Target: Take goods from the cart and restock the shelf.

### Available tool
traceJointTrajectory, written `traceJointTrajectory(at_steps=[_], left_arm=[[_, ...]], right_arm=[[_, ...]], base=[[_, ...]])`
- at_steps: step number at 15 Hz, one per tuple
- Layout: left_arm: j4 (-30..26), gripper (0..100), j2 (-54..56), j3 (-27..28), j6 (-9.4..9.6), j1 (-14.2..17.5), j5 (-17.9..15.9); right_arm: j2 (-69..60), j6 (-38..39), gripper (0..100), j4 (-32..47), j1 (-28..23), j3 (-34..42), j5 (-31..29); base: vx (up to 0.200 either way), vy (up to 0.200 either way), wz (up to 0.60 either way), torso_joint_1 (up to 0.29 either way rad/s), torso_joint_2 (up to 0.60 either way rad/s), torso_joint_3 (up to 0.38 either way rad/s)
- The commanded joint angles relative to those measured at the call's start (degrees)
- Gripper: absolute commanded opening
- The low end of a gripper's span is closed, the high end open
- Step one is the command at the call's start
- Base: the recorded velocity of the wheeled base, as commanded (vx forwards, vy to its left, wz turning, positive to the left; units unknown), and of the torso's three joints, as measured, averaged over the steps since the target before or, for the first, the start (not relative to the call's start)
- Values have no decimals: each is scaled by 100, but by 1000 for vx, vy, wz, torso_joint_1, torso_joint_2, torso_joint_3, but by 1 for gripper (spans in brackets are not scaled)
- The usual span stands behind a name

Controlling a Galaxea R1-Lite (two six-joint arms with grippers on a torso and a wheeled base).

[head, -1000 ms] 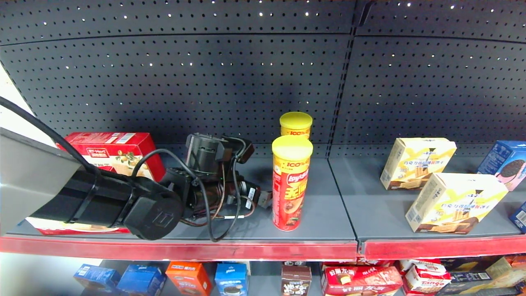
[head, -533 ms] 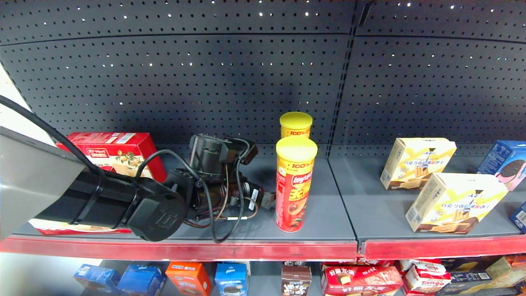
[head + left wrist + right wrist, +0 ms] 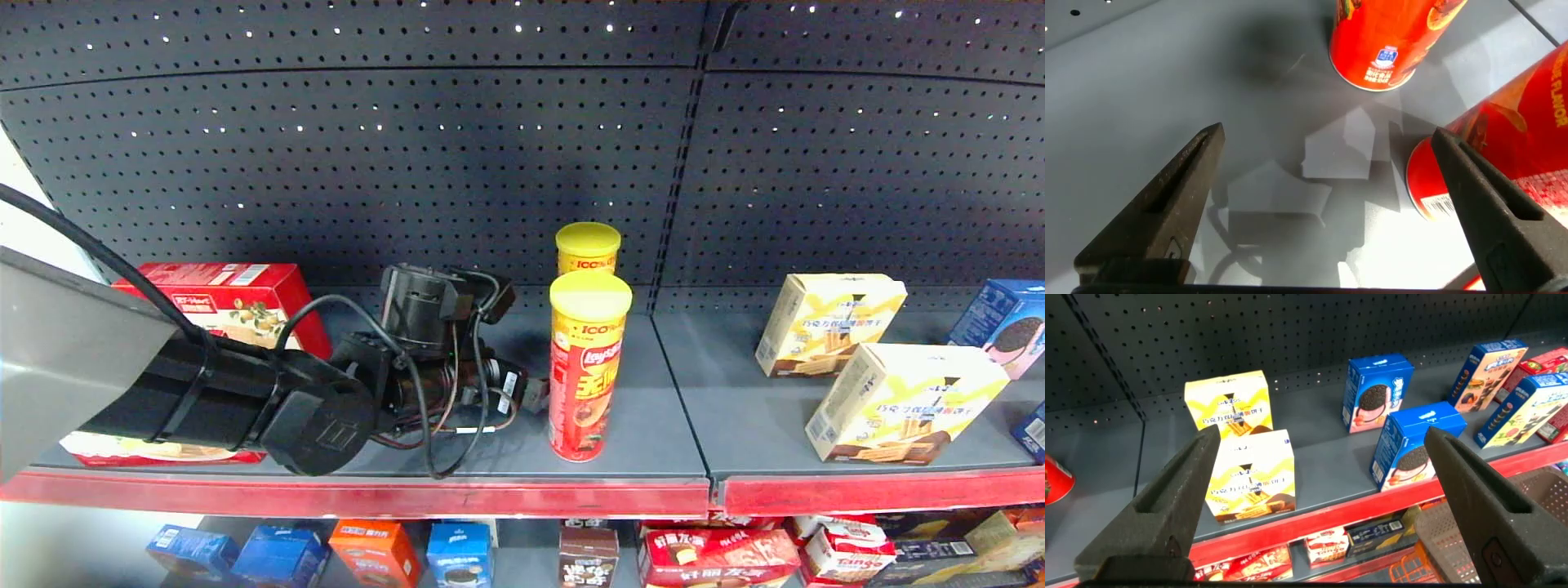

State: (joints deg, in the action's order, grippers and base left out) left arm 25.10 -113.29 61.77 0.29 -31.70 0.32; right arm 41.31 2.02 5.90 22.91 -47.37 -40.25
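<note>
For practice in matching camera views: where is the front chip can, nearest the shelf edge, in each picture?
Head view: front chip can mid-picture, before the back can.
Left wrist view: the nearer, larger red can.
Right wrist view: a red curve at the picture's edge, perhaps this can; cannot tell.
Shared landmark: the grey shelf.

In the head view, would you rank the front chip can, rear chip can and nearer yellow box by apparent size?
Largest first:
nearer yellow box
front chip can
rear chip can, farther back and partly hidden, so unsure.
</note>
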Motion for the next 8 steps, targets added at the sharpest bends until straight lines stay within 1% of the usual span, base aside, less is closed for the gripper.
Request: traceJointTrajectory(at_steps=[1,4,8], left_arm=[[4,100,-71,72,-12,-56,3],[4,100,-115,178,-231,-170,74],[4,100,-141,169,-231,-153,100]], right_arm=[[8,0,100,-1,3,0,0],[8,70,100,8,-5,0,0],[-27,79,100,16,3,0,-9]], base=[[0,0,0,0,0,0],[0,0,0,0,0,0],[0,0,0,0,0,0]])
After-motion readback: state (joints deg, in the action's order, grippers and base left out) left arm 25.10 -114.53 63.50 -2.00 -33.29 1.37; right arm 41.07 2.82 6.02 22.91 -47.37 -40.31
